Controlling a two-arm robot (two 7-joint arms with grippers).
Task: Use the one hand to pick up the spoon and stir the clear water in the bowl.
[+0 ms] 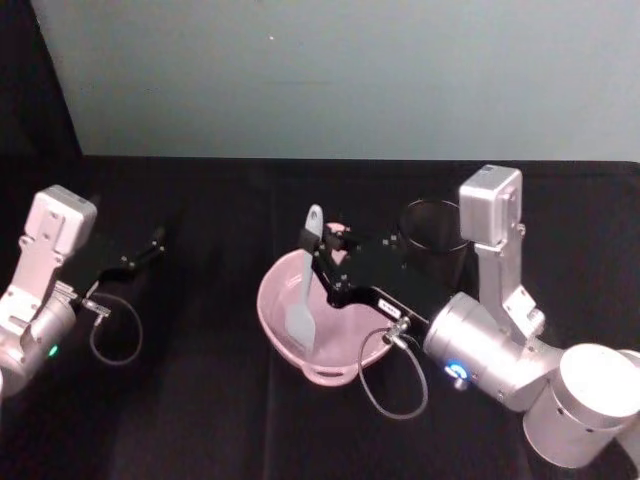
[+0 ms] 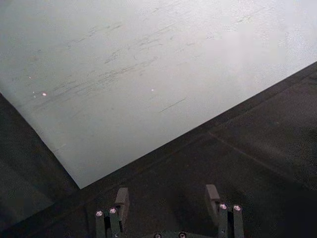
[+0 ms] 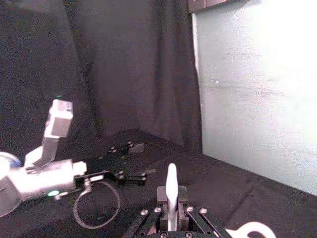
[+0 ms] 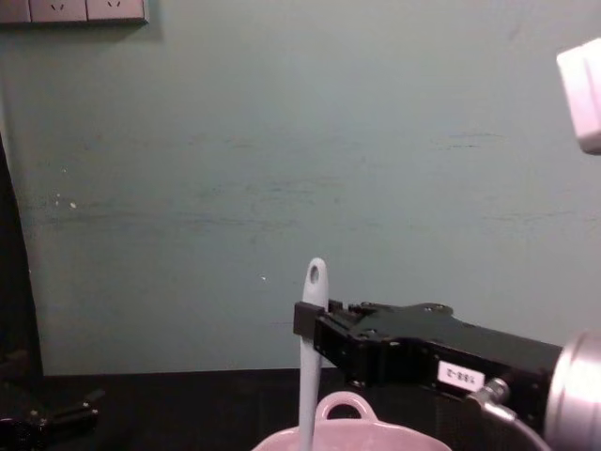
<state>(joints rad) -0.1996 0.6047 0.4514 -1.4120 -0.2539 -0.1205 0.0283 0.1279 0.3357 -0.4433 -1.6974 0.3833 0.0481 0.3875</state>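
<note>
- right hand [image 1: 310, 243] clamped narrow on spoon [image 1: 304, 290], gripping the upper handle just under the hole end; arm comes in from the right, over the bowl [image 1: 270, 310]
- spoon's long axis near upright, hole end up, scoop down inside the bowl's left half
- chest view: shaft [image 4: 306, 399] drops straight down from the hand [image 4: 308, 321] in front of the bowl's far rim
- key relation: scoop sits right below the hand and inside the rim, so the stir probably needs only small circles of the hand with the axis kept vertical, no further reach
- cannot tell if the scoop touches the bottom; water itself not discernible
- bowl mid surface [image 1: 200, 400], mesh cup [image 1: 435, 235] just beside it at far right, close to the right arm, so a wide sweep could knock it
- left hand [image 1: 152, 243] far left, low over the surface, well apart from the bowl; fingers [image 2: 122, 198] wide, nothing between
- right arm is the nearer one and has the spoon; judged: pick done, stirring is the step in hand
</note>
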